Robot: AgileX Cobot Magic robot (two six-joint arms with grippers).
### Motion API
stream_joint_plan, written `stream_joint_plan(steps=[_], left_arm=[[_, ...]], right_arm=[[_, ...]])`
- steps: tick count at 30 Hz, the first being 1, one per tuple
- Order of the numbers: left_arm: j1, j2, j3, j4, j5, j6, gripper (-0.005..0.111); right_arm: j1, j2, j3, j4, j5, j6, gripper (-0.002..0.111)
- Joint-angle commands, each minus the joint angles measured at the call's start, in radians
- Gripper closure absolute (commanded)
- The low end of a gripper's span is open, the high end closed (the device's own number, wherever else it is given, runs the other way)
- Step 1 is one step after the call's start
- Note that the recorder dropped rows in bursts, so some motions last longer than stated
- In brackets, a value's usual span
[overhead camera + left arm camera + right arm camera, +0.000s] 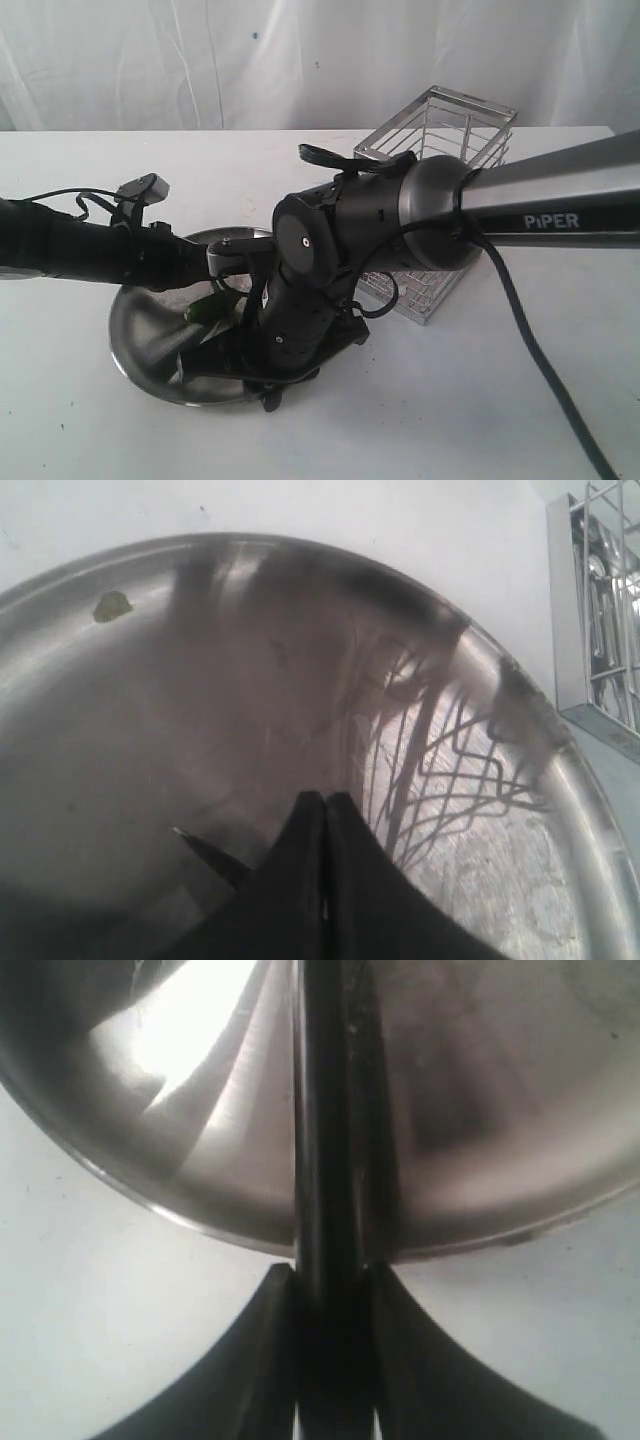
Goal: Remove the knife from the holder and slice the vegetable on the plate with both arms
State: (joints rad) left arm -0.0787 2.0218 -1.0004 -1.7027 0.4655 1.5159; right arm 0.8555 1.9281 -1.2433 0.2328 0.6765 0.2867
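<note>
Knife (325,1130) is pinched between jaws of right gripper (335,1290), blade held over plate (140,330). Left gripper (325,810) jaws are pressed together, nothing seen between, low over plate. Vegetable (208,308) is seen on plate, partly hidden by arms. Holder (440,130) is stood just beside plate, toward far right bench corner.

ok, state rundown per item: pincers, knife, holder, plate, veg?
left pincer: shut, over the plate, nothing seen between its fingers
right pincer: shut on the knife
knife: out of the holder, clamped, reaching over the plate
holder: upright on the table, beside the plate
plate: flat on the table, small green bit near its rim
vegetable: on the plate, partly hidden by the arms; cut or whole, cannot tell
</note>
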Motion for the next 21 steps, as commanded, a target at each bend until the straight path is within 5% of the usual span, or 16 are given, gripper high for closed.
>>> stream_joint_plan(steps=[1, 21], left_arm=[[-0.005, 0.037, 0.011, 0.090, -0.034, -0.024, 0.107], [-0.005, 0.039, 0.011, 0.213, -0.048, -0.138, 0.107]], right_arm=[[0.001, 0.000, 0.000, -0.002, 0.006, -0.006, 0.108], [0.024, 0.027, 0.000, 0.002, 0.166, 0.005, 0.108]])
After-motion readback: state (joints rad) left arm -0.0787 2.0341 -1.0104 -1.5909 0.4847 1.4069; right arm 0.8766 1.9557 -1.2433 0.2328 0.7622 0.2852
